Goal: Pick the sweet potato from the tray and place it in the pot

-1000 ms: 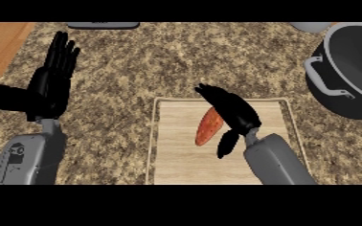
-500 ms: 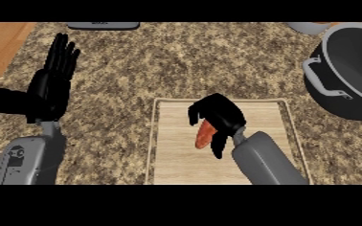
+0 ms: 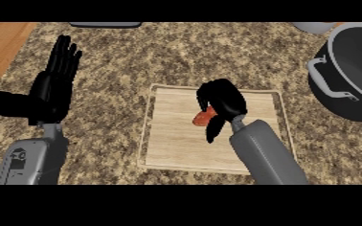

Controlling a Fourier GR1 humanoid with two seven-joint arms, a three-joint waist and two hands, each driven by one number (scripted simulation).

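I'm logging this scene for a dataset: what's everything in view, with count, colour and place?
counter: one, speckled brown, fills view
tray: one, pale wood, centre
sweet potato: one, orange-red, on tray, partly hidden
pot: one, dark grey, right edge, cut off
flat object: one, dark grey, top edge, left
rounded object: one, light grey, top right
left hand: one, black, open, resting at left
right hand: one, black, fingers curled round sweet potato

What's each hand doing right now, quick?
Left hand: open, resting at the left, holding nothing.
Right hand: curled round the sweet potato on the tray.
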